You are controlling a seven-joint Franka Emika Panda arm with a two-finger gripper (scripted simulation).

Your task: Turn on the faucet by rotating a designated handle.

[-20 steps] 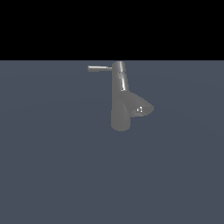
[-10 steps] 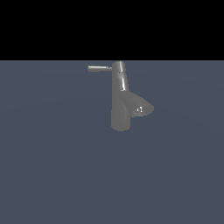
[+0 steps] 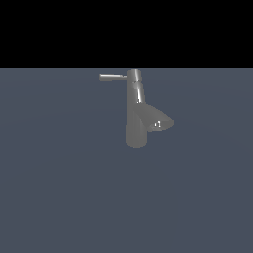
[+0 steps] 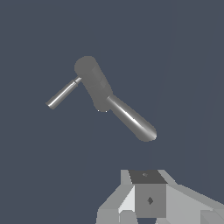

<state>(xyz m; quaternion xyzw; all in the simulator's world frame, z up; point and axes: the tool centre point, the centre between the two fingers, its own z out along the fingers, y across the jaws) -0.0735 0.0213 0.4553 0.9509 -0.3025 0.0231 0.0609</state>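
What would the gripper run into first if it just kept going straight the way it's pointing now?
Probably the bare grey floor: the gripper sits apart from the faucet and its handle. Depth is unclear, so the spout may lie close to that line.

Shiny grey faucet [image 3: 136,118] with a grey handle [image 3: 112,77] on a plain slate-blue floor [image 3: 59,188] under black

A plain slate-blue floor [image 3: 59,197] spreads flat beneath a black backdrop [image 3: 126,29].

Pincer [image 4: 151,205] cut off by wrist view's edge (fingertips unseen), absent from exterior view
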